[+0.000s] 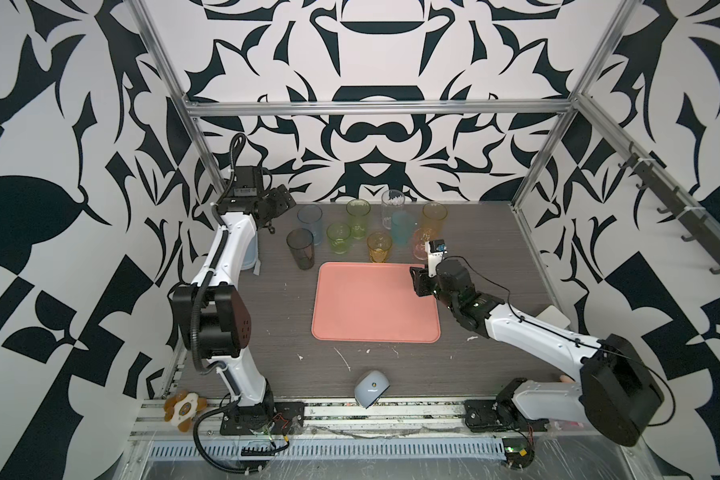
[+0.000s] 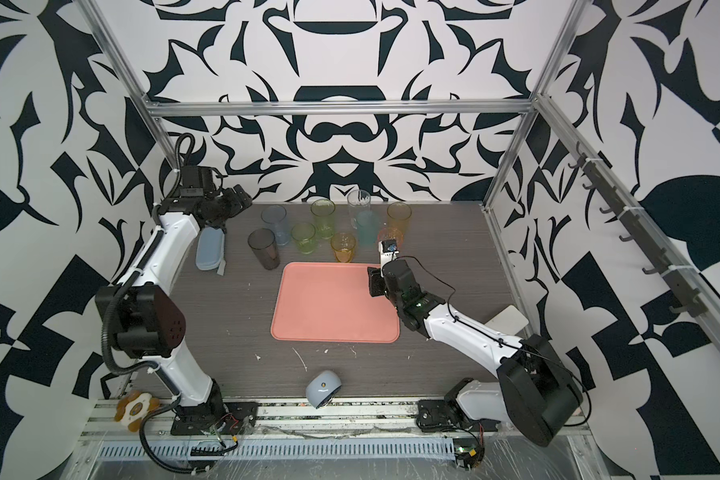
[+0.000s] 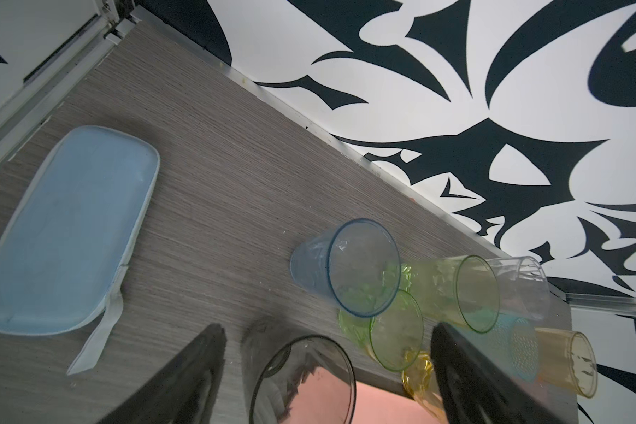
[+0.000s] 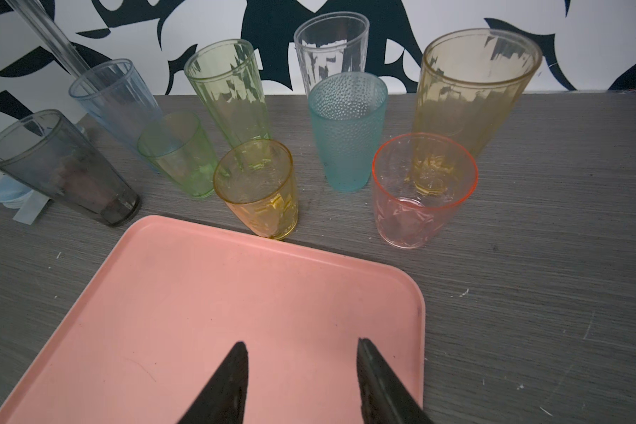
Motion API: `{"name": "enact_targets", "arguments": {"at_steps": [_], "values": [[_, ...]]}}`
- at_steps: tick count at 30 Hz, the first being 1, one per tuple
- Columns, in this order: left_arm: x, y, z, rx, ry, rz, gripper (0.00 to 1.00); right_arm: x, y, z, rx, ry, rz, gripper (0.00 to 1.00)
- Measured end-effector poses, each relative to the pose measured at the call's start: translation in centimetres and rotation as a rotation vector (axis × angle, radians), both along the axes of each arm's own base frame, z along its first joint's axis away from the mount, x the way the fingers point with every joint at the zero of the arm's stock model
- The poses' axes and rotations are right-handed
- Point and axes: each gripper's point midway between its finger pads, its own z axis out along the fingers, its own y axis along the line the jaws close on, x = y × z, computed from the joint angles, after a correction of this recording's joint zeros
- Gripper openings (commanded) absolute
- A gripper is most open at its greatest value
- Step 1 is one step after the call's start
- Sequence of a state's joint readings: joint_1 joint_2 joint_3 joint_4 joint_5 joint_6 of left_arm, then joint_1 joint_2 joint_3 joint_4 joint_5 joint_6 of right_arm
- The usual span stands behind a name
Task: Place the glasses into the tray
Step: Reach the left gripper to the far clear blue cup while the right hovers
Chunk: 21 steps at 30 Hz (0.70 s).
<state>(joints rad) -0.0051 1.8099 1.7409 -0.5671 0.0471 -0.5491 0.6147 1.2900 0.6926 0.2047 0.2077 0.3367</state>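
The right gripper (image 4: 300, 341) hangs over the far right corner of the flat salmon-pink rectangular tray (image 4: 213, 315). Its jaws are partly spread, holding and touching nothing. The left gripper (image 3: 328, 326) is raised at the far left of the dark grey wood-grain table (image 1: 292, 332), jaws spread wide and empty. In its wrist view the rim of the tall grey see-through tumbler (image 3: 302, 370) shows between them.

All nine glasses stand upright on the table beyond the tray's far edge:
- Nearest the tray are the grey one, a short green tumbler (image 4: 179, 154), a short orange tumbler (image 4: 259, 187) just beside the rim, and a short pink tumbler (image 4: 419, 191).
- Behind them are a tall blue tumbler (image 4: 114, 99), a tall green tumbler (image 4: 228, 88), a tall clear tumbler (image 4: 331, 47), a dimpled teal tumbler (image 4: 347, 136) and a tall amber tumbler (image 4: 474, 84).
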Motion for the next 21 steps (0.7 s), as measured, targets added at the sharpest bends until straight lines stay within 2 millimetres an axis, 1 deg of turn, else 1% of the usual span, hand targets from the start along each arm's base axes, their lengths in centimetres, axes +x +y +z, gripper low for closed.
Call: {"name": "enact_targets", "arguments": {"at_steps": [4, 9, 13, 14, 21], "values": [[2.2, -0.1, -1.6, -0.002, 0.032, -0.002, 0.89, 0.1, 0.1, -0.6, -0.009, 0.012, -0.001, 0.51], [4.0, -0.7, -3.5, -0.010, 0.077, -0.018, 0.88, 0.1, 0.1, -1.1, -0.016, 0.022, 0.000, 0.50], [4.7, -1.5, -4.9, -0.012, 0.116, -0.035, 0.86, 0.1, 0.1, -1.1, -0.017, 0.024, 0.000, 0.50], [4.8, -1.8, -5.1, -0.013, 0.123, -0.039, 0.81, 0.1, 0.1, -1.1, -0.017, 0.024, 0.000, 0.50], [5.4, -3.8, -7.1, -0.006, 0.174, -0.080, 0.74, 0.1, 0.1, -1.1, -0.017, 0.024, -0.001, 0.50]]}}
